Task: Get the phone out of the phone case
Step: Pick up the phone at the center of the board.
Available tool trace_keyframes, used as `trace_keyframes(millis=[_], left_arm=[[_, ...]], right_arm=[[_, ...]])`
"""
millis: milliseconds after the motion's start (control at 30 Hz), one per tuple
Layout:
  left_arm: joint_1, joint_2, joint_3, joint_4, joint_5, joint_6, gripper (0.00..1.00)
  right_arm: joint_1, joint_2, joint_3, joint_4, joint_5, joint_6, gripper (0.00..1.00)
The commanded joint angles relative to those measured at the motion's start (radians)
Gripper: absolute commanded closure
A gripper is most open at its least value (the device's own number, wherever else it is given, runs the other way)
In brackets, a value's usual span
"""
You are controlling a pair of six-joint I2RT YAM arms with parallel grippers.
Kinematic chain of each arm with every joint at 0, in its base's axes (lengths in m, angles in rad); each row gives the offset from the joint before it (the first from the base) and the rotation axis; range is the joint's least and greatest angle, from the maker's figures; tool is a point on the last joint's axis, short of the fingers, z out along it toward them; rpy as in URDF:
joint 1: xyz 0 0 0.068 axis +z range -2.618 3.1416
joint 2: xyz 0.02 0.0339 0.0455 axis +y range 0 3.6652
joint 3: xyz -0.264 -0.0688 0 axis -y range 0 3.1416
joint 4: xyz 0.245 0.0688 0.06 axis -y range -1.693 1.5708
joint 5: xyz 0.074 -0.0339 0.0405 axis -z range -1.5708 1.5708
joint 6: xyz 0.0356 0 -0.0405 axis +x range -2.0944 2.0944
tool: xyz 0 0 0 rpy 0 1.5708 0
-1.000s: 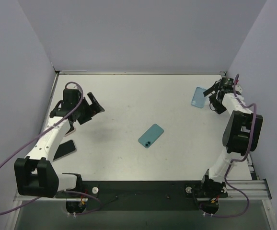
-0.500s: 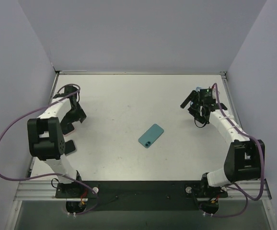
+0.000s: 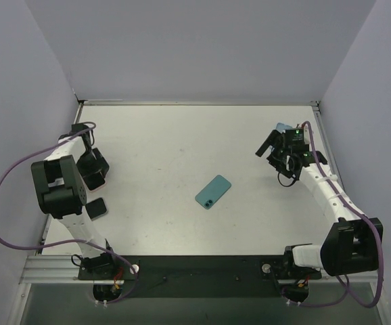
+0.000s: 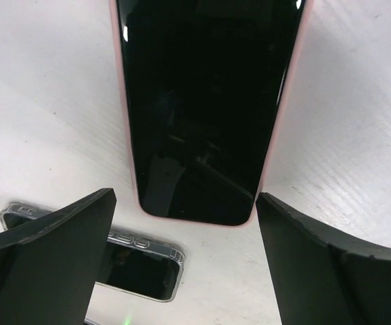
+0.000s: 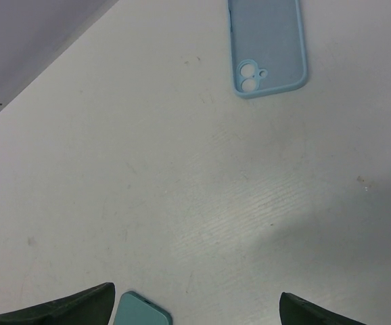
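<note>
Seen from above, the left arm has folded back toward its own side within the last second, and the left fingers [image 3: 93, 170] now hang over the pink-cased phone [image 3: 103, 180] at the left edge of the tabletop [image 3: 182, 142]; a clear-cased phone [image 3: 96, 208] lies just nearer the base; the teal phone [image 3: 213, 191] rests bare at centre, well apart from both arms; the right arm has swung in from the far right wall, and the right fingers [image 3: 268, 143] stand spread with the light-blue case [image 3: 282, 126] peeking out behind the wrist.

From the left wrist, the left fingers [image 4: 53, 250] are spread wide and hold nothing; the pink-cased phone [image 4: 205, 108] lies screen up between them, its near end level with the tips, not touched; the clear-cased phone [image 4: 138, 267] shows beneath the left one.

From the right wrist, the right fingers [image 5: 344, 313] are wide apart and empty; the light-blue case [image 5: 268, 44] lies flat and empty on the tabletop, camera cut-out showing; a corner of the teal phone [image 5: 141, 310] sits at the bottom edge.

The shift suggests one phone is already freed and that the pink-cased phone is next; no grasp on it has yet been made.
</note>
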Motion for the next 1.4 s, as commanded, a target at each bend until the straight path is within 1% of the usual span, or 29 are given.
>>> trace_keyframes(millis=[0,67,133,333,400,467,500,533,633,667,733,767,833,867,967,1000,1033,1067,1100,1167,1200,1367], left_arm=[[0.015,0.048,0.036,0.025,0.066,0.032,0.03],[0.032,0.057,0.025,0.035,0.092,0.026,0.03],[0.059,0.066,0.011,0.060,0.161,0.026,0.03],[0.064,0.083,0.005,0.077,0.189,0.043,0.02],[0.065,0.093,0.004,0.084,0.204,0.043,0.02],[0.065,0.108,0.005,0.087,0.215,0.037,0.07],[0.065,0.111,0.001,0.093,0.219,0.032,0.13],[0.064,0.111,-0.001,0.097,0.225,0.029,0.17],[0.061,0.097,-0.016,0.110,0.265,0.034,0.22],[0.056,0.088,-0.021,0.110,0.302,0.034,0.24],[0.042,0.074,-0.039,0.120,0.337,0.044,0.29],[0.017,0.057,-0.047,0.125,0.366,0.044,0.31],[-0.022,0.044,-0.061,0.130,0.379,0.047,0.37],[-0.062,0.036,-0.064,0.130,0.388,0.046,0.37],[-0.131,0.027,-0.079,0.130,0.412,0.032,0.38],[-0.178,0.025,-0.084,0.136,0.420,0.020,0.38],[-0.198,0.021,-0.091,0.142,0.425,0.012,0.39],[-0.214,0.020,-0.110,0.151,0.451,0.005,0.39],[-0.262,0.017,-0.116,0.166,0.460,-0.011,0.39],[-0.298,0.016,-0.128,0.179,0.491,-0.032,0.39],[-0.333,0.013,-0.140,0.192,0.501,-0.040,0.39],[-0.445,-0.027,-0.164,0.260,0.612,-0.101,0.40]], right_arm=[[0.042,-0.022,0.033,-0.060,0.042,-0.016,0.00],[0.053,-0.020,0.039,-0.071,0.048,-0.018,0.00],[0.067,-0.020,0.045,-0.076,0.055,-0.016,0.00],[0.093,-0.025,0.062,-0.091,0.054,-0.013,0.00],[0.099,-0.026,0.068,-0.097,0.086,-0.015,0.00],[0.104,-0.029,0.070,-0.100,0.092,-0.013,0.00],[0.105,-0.034,0.068,-0.100,0.094,-0.015,0.00],[0.105,-0.037,0.068,-0.102,0.095,-0.010,0.00],[0.107,-0.051,0.061,-0.103,0.095,-0.006,0.00],[0.107,-0.057,0.056,-0.103,0.091,-0.003,0.00],[0.110,-0.071,0.053,-0.103,0.086,0.003,0.00],[0.110,-0.077,0.048,-0.103,0.083,0.008,0.00],[0.117,-0.095,0.045,-0.103,0.072,0.014,0.00],[0.120,-0.101,0.044,-0.103,0.066,0.023,0.00],[0.139,-0.126,0.036,-0.102,0.066,0.036,0.00],[0.146,-0.140,0.027,-0.102,0.066,0.039,0.00],[0.153,-0.150,0.022,-0.099,0.040,0.043,0.00],[0.156,-0.158,0.016,-0.097,0.037,0.045,0.00],[0.159,-0.169,0.005,-0.093,0.034,0.051,0.00],[0.166,-0.180,-0.005,-0.086,0.011,0.054,0.00],[0.171,-0.181,-0.009,-0.083,0.003,0.060,0.00],[0.245,-0.166,-0.036,-0.047,-0.064,0.079,0.01]])
